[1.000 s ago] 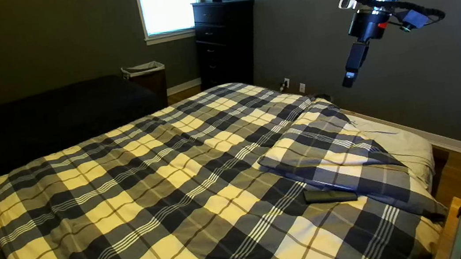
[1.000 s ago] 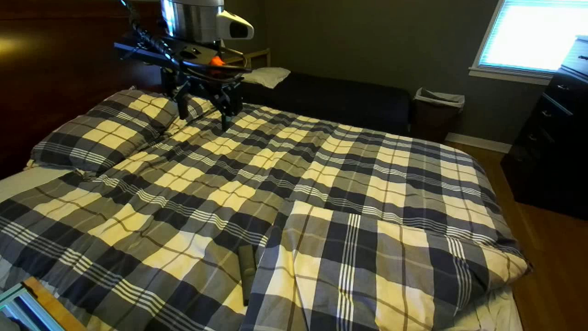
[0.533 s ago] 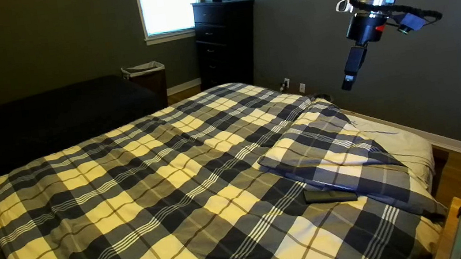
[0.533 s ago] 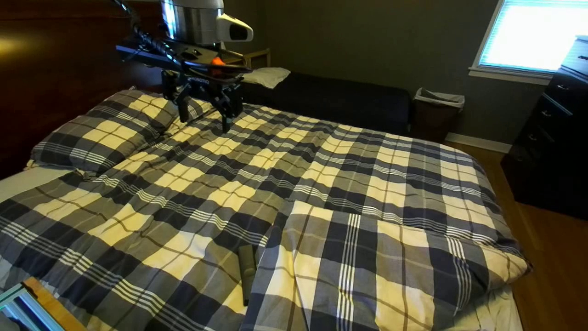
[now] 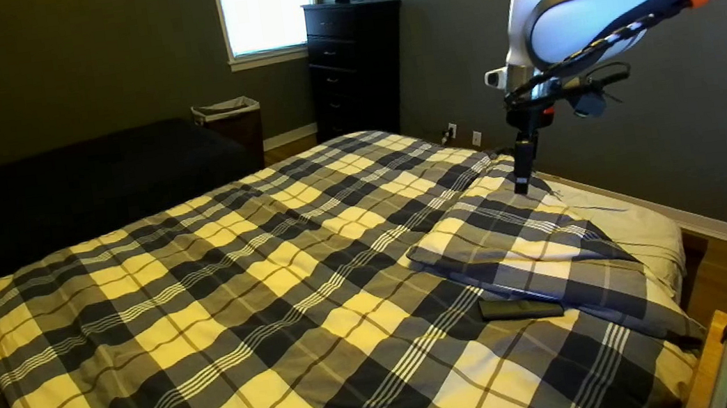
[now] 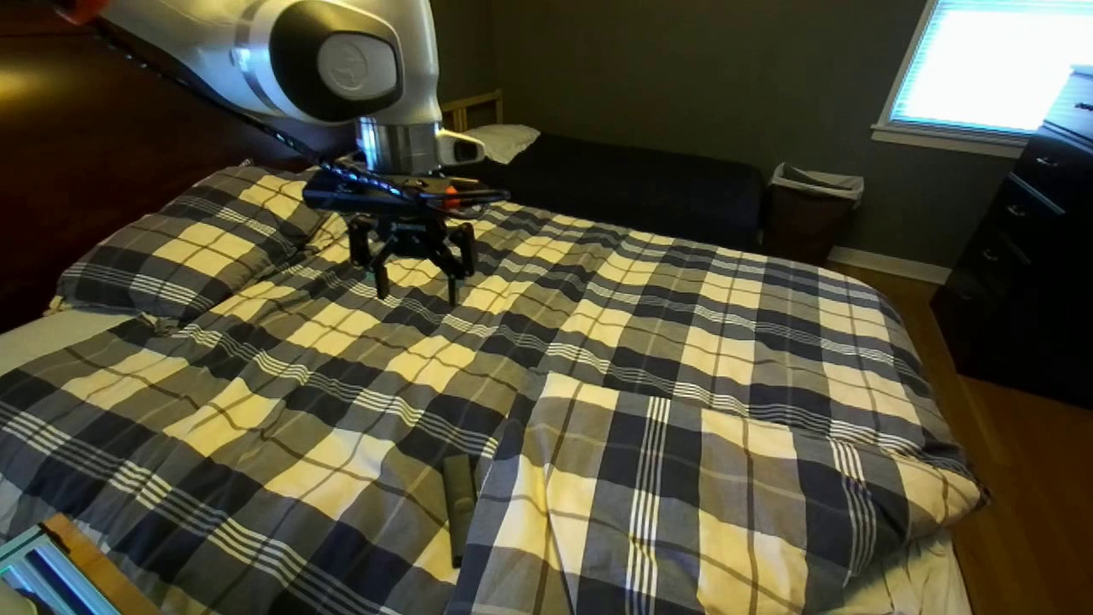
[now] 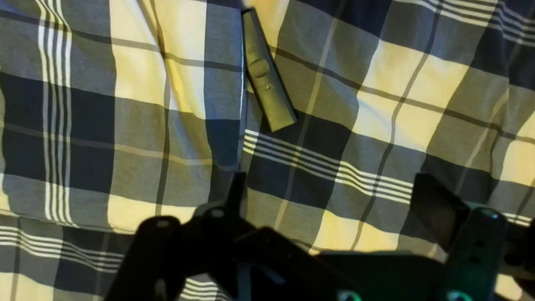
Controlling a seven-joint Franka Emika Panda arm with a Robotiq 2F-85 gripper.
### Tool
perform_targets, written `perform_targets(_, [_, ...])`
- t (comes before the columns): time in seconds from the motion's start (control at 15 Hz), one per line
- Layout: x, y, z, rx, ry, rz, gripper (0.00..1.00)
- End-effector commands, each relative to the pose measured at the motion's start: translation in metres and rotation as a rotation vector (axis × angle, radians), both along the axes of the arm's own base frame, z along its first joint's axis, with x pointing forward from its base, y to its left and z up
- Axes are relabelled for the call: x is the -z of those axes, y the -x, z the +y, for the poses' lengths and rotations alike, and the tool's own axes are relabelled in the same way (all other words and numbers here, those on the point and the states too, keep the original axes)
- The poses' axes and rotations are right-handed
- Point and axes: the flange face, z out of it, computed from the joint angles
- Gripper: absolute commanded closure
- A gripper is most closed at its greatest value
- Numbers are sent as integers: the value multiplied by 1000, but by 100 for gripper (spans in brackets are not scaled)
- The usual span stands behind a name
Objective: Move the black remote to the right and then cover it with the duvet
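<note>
The black remote (image 5: 521,308) lies flat on the plaid duvet (image 5: 260,274), beside the edge of a folded-over duvet part (image 5: 514,226). In an exterior view the remote (image 6: 459,511) lies just left of that fold (image 6: 649,487). In the wrist view the remote (image 7: 269,83) is at the top middle, with the fold edge along its left side. My gripper (image 6: 417,299) is open and empty, held above the duvet. In the wrist view its fingertips stand wide apart (image 7: 330,179), with only duvet showing between them, below the remote.
Plaid pillows (image 6: 213,231) lie at the headboard end. A pale sheet (image 5: 625,218) shows past the duvet's edge. The robot's wood-edged base (image 5: 700,363) stands beside the bed. A dark dresser (image 5: 356,64) and a hamper (image 5: 230,127) stand beyond the bed.
The arm has come down and moved left in an exterior view, right and down in an exterior view. The gripper now points more straight down. The remote and duvet have not moved.
</note>
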Motion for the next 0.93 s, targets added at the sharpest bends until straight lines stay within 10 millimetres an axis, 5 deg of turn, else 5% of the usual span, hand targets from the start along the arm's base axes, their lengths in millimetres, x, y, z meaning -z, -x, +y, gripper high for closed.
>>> perform_targets(0.0, [59, -10, 3, -65, -21, 128, 0])
perform_targets(0.4, [179, -14, 2, -81, -19, 427, 0])
perform_targets(0.47, [147, -4, 4, -72, -13, 334, 0])
perform_targets(0.67, [182, -9, 5, -77, -12, 408, 0])
perform_targets(0.87, [182, -14, 4, -77, -11, 412, 0])
